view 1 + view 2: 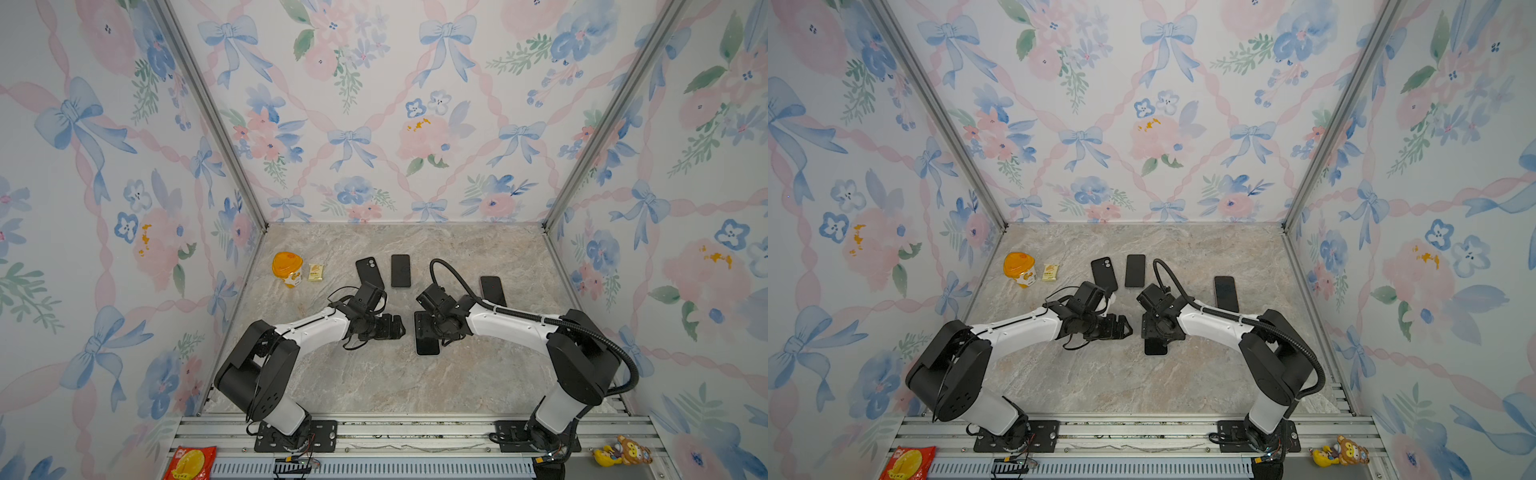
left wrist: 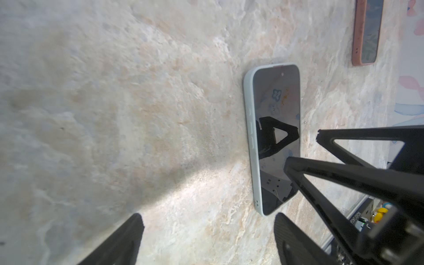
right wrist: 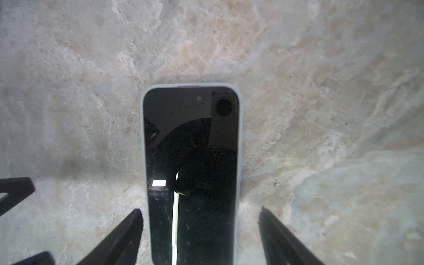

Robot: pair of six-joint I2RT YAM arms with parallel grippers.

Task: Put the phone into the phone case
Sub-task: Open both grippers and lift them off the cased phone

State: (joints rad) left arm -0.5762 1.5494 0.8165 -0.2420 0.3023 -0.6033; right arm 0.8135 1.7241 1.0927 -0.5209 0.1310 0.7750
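Right wrist view is showing the phone (image 3: 191, 174) lying screen-up at lower centre, seated in the phone case (image 2: 249, 103) on the surface (image 3: 68, 91). Right pincer (image 3: 200, 212) and left pincer (image 2: 207, 218) are standing apart, holding nothing, probably because seating is finished.

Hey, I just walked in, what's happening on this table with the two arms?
Two robot arms are working on a phone that lies screen up on the marble table. It looks already seated in its pale case. The right tool stands open over one end of it, and the left tool is open beside it; neither grips anything. Three more phones lie further back.
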